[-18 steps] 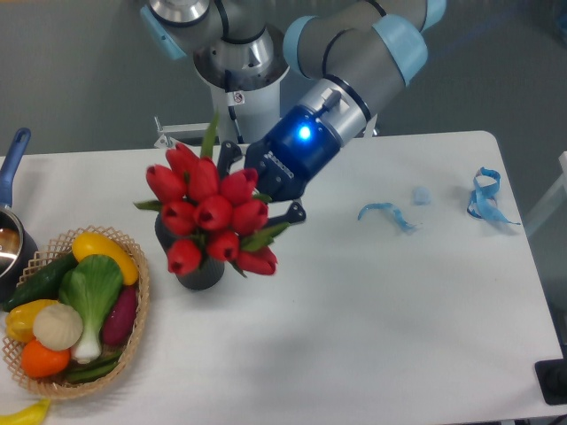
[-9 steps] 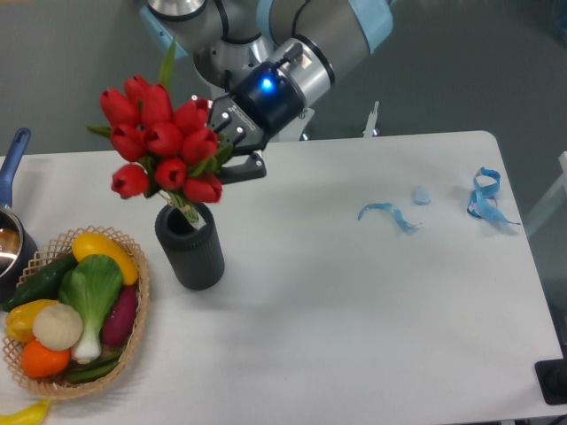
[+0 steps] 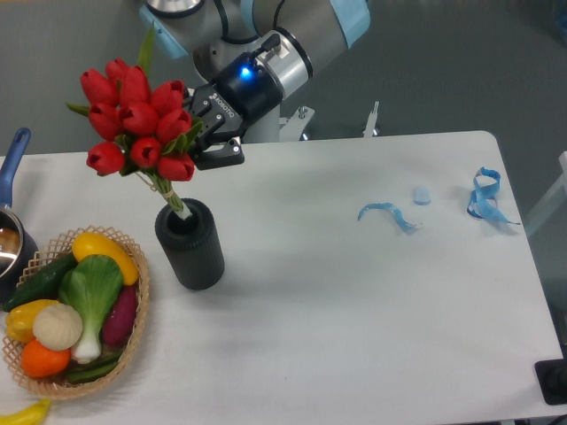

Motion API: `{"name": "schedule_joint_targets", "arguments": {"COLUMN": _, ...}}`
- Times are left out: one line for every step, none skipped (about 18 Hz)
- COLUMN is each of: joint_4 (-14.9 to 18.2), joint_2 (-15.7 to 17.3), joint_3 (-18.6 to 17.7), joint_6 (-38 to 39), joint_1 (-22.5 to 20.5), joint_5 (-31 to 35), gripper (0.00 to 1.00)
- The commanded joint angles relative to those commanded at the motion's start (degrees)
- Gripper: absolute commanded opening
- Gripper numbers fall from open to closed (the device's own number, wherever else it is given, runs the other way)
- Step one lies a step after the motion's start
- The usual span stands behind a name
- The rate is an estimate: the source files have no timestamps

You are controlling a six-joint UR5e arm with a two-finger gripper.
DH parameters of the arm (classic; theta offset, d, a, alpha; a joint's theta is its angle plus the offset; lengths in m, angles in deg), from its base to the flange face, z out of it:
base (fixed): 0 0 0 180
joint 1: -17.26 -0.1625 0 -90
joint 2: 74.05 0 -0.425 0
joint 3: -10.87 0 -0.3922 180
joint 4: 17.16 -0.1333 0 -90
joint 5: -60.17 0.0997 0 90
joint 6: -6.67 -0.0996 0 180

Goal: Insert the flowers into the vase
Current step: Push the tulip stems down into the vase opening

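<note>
Currently my gripper (image 3: 197,142) is clamped on the flowers (image 3: 135,117), bunch tilted above the vase (image 3: 190,244). Stem tips sit just at the mouth. Not inserted yet; lowering and release left, I'd judge.

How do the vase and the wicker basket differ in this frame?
The vase is matte black and upright; the wicker basket is tan, woven, low and wide. The vase's narrow round mouth takes only the stem ends of the flowers, which the gripper holds tilted above it; the basket's broad open top is heaped with toy vegetables. Both stand on the white table, at its left.
</note>
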Motion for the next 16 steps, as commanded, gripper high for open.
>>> {"name": "schedule_joint_targets", "arguments": {"joint_4": 0.09, "joint_2": 0.00, "joint_3": -0.35, "joint_6": -0.79, "joint_1": 0.00, "joint_5": 0.09, "gripper": 0.07}}
{"name": "schedule_joint_targets", "arguments": {"joint_4": 0.00, "joint_2": 0.00, "joint_3": -0.97, "joint_6": -1.32, "joint_1": 0.00, "joint_5": 0.09, "gripper": 0.07}}
{"name": "schedule_joint_targets", "arguments": {"joint_4": 0.00, "joint_2": 0.09, "joint_3": -1.49, "joint_6": -2.03, "joint_1": 0.00, "joint_5": 0.18, "gripper": 0.07}}
{"name": "schedule_joint_targets", "arguments": {"joint_4": 0.00, "joint_2": 0.26, "joint_3": -2.11, "joint_6": -2.90, "joint_1": 0.00, "joint_5": 0.18, "gripper": 0.07}}
{"name": "schedule_joint_targets", "arguments": {"joint_4": 0.00, "joint_2": 0.44, "joint_3": -2.90, "joint_6": -3.78, "joint_1": 0.00, "joint_5": 0.18, "gripper": 0.07}}
{"name": "schedule_joint_targets", "arguments": {"joint_4": 0.00, "joint_2": 0.61, "joint_3": -3.51, "joint_6": -4.40, "joint_1": 0.00, "joint_5": 0.18, "gripper": 0.07}}
{"name": "schedule_joint_targets", "arguments": {"joint_4": 0.00, "joint_2": 0.62, "joint_3": -3.78, "joint_6": -5.19, "joint_1": 0.00, "joint_5": 0.18, "gripper": 0.07}}
{"name": "schedule_joint_targets", "arguments": {"joint_4": 0.00, "joint_2": 0.53, "joint_3": -4.04, "joint_6": -5.81, "joint_1": 0.00, "joint_5": 0.18, "gripper": 0.08}}
{"name": "schedule_joint_targets", "arguments": {"joint_4": 0.00, "joint_2": 0.44, "joint_3": -4.13, "joint_6": -6.25, "joint_1": 0.09, "joint_5": 0.26, "gripper": 0.09}}
{"name": "schedule_joint_targets", "arguments": {"joint_4": 0.00, "joint_2": 0.35, "joint_3": -4.22, "joint_6": -6.34, "joint_1": 0.09, "joint_5": 0.35, "gripper": 0.10}}
{"name": "schedule_joint_targets", "arguments": {"joint_4": -0.09, "joint_2": 0.26, "joint_3": -4.66, "joint_6": -6.51, "joint_1": 0.09, "joint_5": 0.44, "gripper": 0.10}}
{"name": "schedule_joint_targets", "arguments": {"joint_4": -0.17, "joint_2": 0.26, "joint_3": -5.18, "joint_6": -6.78, "joint_1": 0.09, "joint_5": 0.44, "gripper": 0.11}}
{"name": "schedule_joint_targets", "arguments": {"joint_4": -0.18, "joint_2": 0.26, "joint_3": -5.89, "joint_6": -7.65, "joint_1": 0.09, "joint_5": 0.44, "gripper": 0.11}}
{"name": "schedule_joint_targets", "arguments": {"joint_4": -0.18, "joint_2": 0.26, "joint_3": -6.68, "joint_6": -9.05, "joint_1": 0.09, "joint_5": 0.44, "gripper": 0.11}}
{"name": "schedule_joint_targets", "arguments": {"joint_4": -0.18, "joint_2": 0.26, "joint_3": -7.64, "joint_6": -10.72, "joint_1": 0.00, "joint_5": 0.53, "gripper": 0.11}}
{"name": "schedule_joint_targets", "arguments": {"joint_4": -0.09, "joint_2": 0.18, "joint_3": -8.52, "joint_6": -12.30, "joint_1": 0.00, "joint_5": 0.44, "gripper": 0.11}}
